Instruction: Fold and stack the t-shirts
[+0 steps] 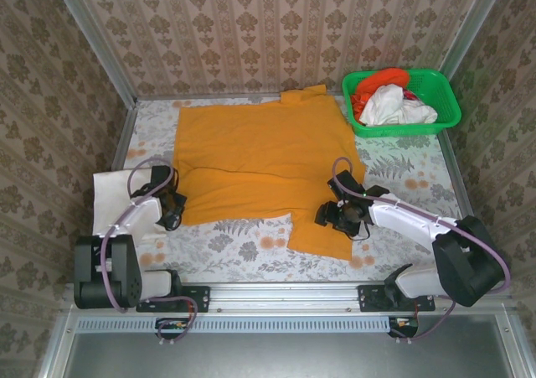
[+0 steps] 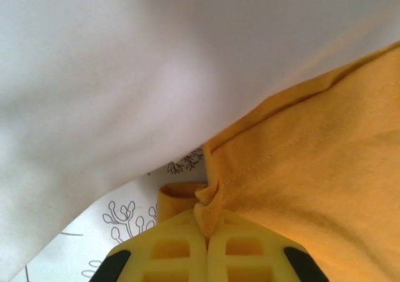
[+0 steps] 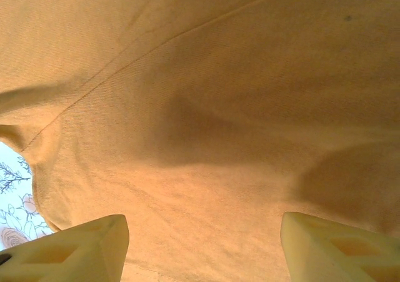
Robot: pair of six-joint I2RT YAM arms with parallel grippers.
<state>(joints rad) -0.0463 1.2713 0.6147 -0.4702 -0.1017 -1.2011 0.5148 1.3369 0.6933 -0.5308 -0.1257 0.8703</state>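
An amber-orange t-shirt [image 1: 260, 152] lies spread across the middle of the table, with a flap hanging toward the near edge at its lower right. My left gripper [image 1: 174, 214] sits at the shirt's near left corner. In the left wrist view the gripper [image 2: 207, 235] is shut on a pinched fold of the orange hem [image 2: 212, 197]. My right gripper [image 1: 328, 216] hovers over the lower right part of the shirt. Its yellow fingers [image 3: 94, 244] stand wide open above flat orange fabric [image 3: 219, 107], holding nothing.
A white t-shirt [image 1: 109, 195] lies flat at the table's left edge beside the left arm and shows large in the left wrist view [image 2: 125, 75]. A green lattice basket [image 1: 448, 101] at the back right holds a white shirt [image 1: 394, 106] and a red-orange one [image 1: 377, 83].
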